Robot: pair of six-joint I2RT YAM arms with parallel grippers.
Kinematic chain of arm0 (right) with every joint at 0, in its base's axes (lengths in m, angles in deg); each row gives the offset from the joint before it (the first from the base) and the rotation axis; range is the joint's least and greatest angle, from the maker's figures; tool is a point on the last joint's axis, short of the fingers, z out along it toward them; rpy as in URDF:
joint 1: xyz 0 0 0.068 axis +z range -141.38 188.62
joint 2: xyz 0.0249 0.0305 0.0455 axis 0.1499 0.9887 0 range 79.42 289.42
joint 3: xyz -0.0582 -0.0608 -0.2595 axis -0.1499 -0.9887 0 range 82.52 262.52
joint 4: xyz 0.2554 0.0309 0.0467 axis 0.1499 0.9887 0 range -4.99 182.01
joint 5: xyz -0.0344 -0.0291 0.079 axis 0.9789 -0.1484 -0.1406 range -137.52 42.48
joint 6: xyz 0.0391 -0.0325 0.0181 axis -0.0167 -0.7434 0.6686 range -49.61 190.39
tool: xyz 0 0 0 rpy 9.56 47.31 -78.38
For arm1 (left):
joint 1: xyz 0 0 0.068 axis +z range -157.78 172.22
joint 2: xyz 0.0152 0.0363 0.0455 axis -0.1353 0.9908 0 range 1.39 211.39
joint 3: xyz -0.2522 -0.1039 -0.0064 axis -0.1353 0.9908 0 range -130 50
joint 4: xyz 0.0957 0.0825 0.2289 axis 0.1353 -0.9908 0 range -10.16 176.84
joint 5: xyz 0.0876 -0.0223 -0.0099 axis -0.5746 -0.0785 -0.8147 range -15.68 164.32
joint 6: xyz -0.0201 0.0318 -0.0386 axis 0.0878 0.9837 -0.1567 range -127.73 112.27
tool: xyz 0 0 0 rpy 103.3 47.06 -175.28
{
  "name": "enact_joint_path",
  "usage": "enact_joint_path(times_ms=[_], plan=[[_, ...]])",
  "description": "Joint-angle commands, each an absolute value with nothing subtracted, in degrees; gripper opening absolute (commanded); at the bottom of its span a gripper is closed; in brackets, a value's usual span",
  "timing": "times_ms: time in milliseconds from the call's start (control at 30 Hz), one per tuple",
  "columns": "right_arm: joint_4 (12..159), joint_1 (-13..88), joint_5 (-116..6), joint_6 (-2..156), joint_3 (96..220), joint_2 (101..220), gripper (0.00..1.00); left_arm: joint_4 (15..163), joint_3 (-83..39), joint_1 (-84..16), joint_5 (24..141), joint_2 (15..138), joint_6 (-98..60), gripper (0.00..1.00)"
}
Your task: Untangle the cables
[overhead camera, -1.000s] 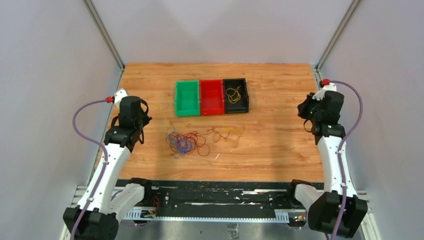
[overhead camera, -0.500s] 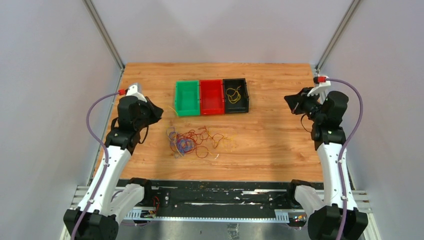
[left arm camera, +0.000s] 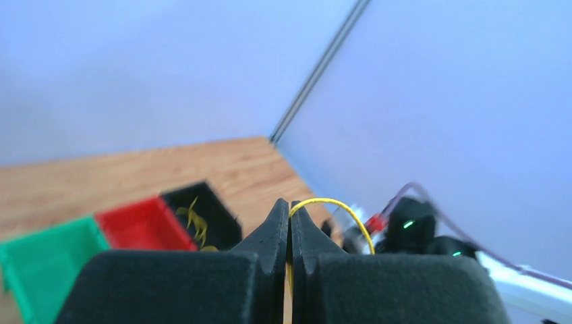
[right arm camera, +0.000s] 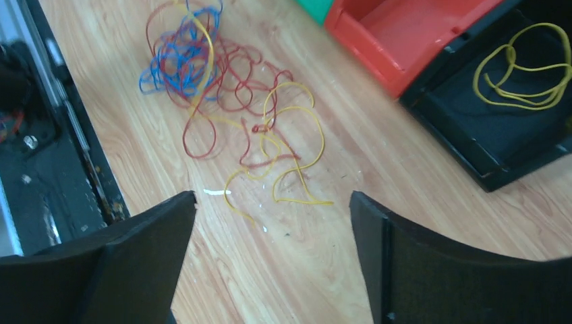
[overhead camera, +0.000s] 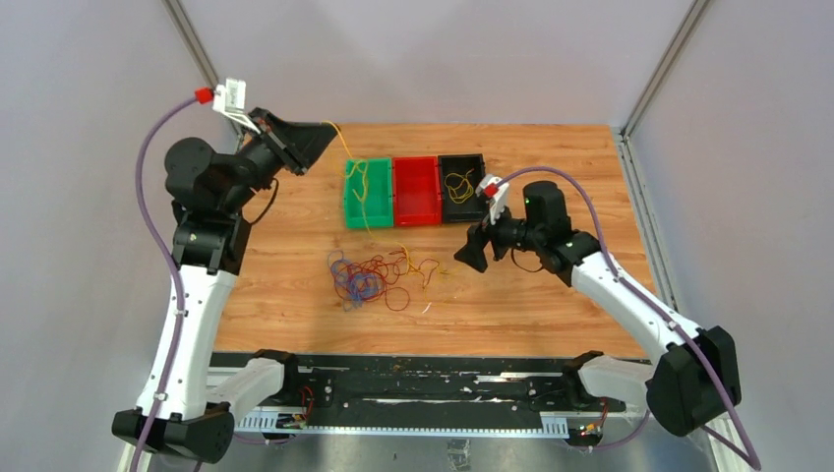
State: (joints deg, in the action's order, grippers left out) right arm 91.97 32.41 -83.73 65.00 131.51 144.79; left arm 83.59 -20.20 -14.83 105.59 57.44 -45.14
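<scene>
Wood-grain table [overhead camera: 551,285], white walls: my left tool [left arm camera: 290,206], held high, is clamped on a yellow cable [left arm camera: 330,200] trailing down to the tangle [overhead camera: 366,278] below; my right tool [right arm camera: 270,202], spread wide over it, should pin the rest while I lift slowly.

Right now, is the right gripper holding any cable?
No, the right gripper is open and empty, hovering over the tangled cables on the wooden table.
</scene>
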Motion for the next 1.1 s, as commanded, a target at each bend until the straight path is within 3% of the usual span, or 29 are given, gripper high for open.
enact_joint_path(times_ms=[0, 200, 467, 867, 1067], plan=[[91.38, 37.36, -79.19, 59.28, 132.21, 146.36, 0.95, 86.58, -32.59, -15.15, 113.58, 60.63, -47.88, 0.00], [78.97, 41.31, -84.56, 58.57, 130.60, 144.11, 0.98, 86.57, -48.22, -15.33, 117.87, 65.12, -50.92, 0.00], [62.93, 47.64, -88.47, 67.09, 134.50, 145.28, 0.98, 86.57, -53.63, -15.73, 118.14, 68.64, -52.69, 0.00], [49.43, 61.68, -78.58, 78.43, 147.29, 164.31, 0.97, 86.57, -57.89, -16.48, 118.32, 72.17, -54.52, 0.00], [52.39, 62.30, -63.37, 75.91, 150.35, 169.64, 0.95, 83.64, -58.59, -16.48, 117.80, 70.70, -52.02, 0.00]])
